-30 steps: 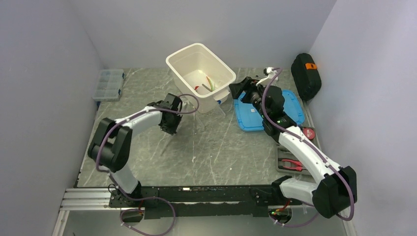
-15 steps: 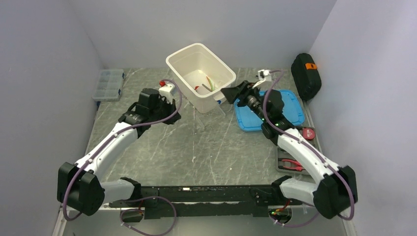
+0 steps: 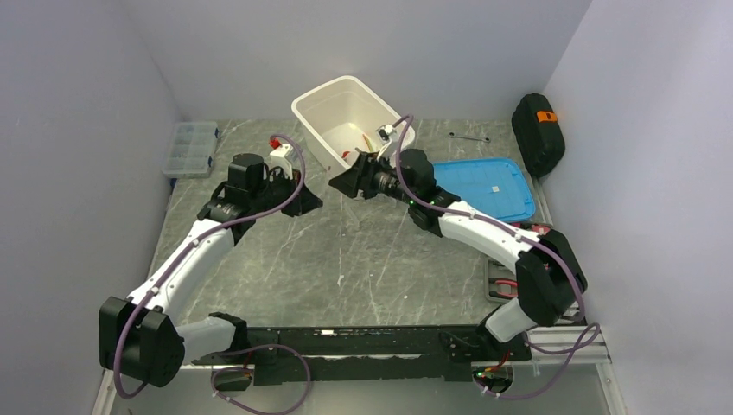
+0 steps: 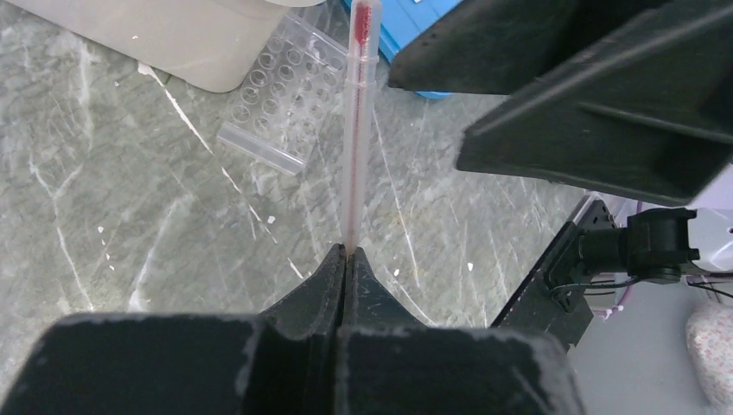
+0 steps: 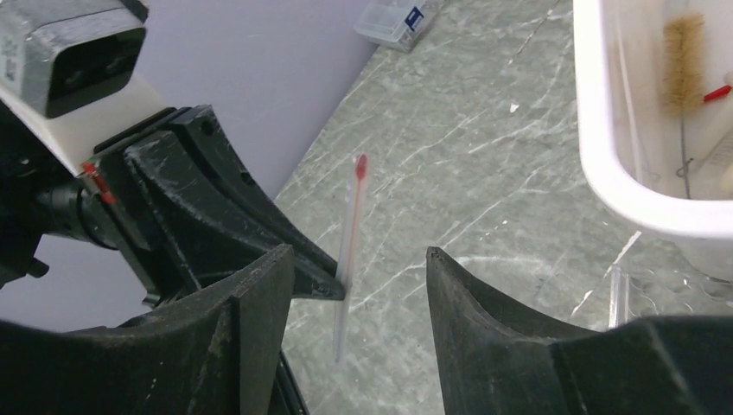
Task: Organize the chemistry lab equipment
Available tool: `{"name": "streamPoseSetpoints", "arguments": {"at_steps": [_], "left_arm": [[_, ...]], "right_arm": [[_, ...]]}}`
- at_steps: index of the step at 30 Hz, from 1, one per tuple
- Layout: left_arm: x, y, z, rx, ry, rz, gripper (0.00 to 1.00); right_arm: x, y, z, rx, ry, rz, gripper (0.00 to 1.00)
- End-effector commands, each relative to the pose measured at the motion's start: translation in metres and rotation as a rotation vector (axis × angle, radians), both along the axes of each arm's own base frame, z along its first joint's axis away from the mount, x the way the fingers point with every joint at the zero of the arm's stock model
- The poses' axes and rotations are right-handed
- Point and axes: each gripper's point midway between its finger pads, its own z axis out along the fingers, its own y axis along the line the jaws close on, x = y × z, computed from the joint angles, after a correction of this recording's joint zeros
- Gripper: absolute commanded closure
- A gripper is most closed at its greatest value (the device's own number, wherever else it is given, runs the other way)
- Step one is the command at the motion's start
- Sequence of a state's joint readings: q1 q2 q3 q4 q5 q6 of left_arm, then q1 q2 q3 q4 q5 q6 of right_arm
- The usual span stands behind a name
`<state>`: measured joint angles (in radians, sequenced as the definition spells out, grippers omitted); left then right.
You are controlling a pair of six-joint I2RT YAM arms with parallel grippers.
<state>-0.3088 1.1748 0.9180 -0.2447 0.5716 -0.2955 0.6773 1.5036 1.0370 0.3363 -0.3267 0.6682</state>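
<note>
Right gripper [image 3: 341, 184] has swung off the blue lid [image 3: 484, 186] to centre frame, fingers spread. From left: left gripper [image 4: 346, 255] clamps the base of a thin red-tipped tube [image 4: 356, 130] — centre frame, just short of those fingers. Light, probably brittle — take it mid-shaft, gently.

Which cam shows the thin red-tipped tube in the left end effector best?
Left wrist: the tube is large and sharp, from the shut left end effector to its red tip. Right wrist shows its whole length, but smaller and fainter. Top external barely resolves it.
</note>
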Motion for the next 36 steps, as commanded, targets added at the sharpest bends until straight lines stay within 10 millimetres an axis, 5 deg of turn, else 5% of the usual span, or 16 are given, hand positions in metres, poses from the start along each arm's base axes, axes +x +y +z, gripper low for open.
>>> {"name": "streamPoseSetpoints", "arguments": {"at_steps": [1, 7, 16, 26, 28, 31, 32, 36], "left_arm": [[-0.005, -0.008, 0.023, -0.060, -0.062, -0.050, 1.00], [-0.006, -0.010, 0.023, -0.067, -0.062, -0.065, 1.00], [-0.008, -0.013, 0.026, -0.084, -0.071, -0.090, 1.00], [-0.008, -0.013, 0.022, -0.072, -0.068, -0.099, 1.00], [-0.008, -0.010, 0.023, -0.050, -0.080, -0.091, 0.81], [-0.006, 0.000, 0.026, -0.005, -0.127, -0.044, 0.28], [-0.006, 0.004, 0.027, 0.008, -0.146, -0.028, 0.17], [-0.005, 0.023, 0.033, 0.077, -0.216, 0.052, 0.01]], "right_arm": [[0.001, 0.018, 0.030, 0.069, -0.050, 0.059, 0.42], [0.000, 0.031, 0.020, 0.050, -0.029, 0.086, 0.47], [0.002, 0.040, 0.010, 0.048, 0.003, 0.093, 0.67], [0.005, 0.034, 0.013, 0.014, -0.041, 0.032, 1.00], [0.005, 0.029, 0.018, 0.013, -0.066, 0.006, 1.00], [0.006, 0.017, 0.029, -0.006, -0.127, -0.039, 1.00], [0.006, 0.011, 0.034, -0.029, -0.154, -0.058, 1.00], [0.011, -0.020, 0.061, -0.133, -0.272, -0.160, 1.00]]}}
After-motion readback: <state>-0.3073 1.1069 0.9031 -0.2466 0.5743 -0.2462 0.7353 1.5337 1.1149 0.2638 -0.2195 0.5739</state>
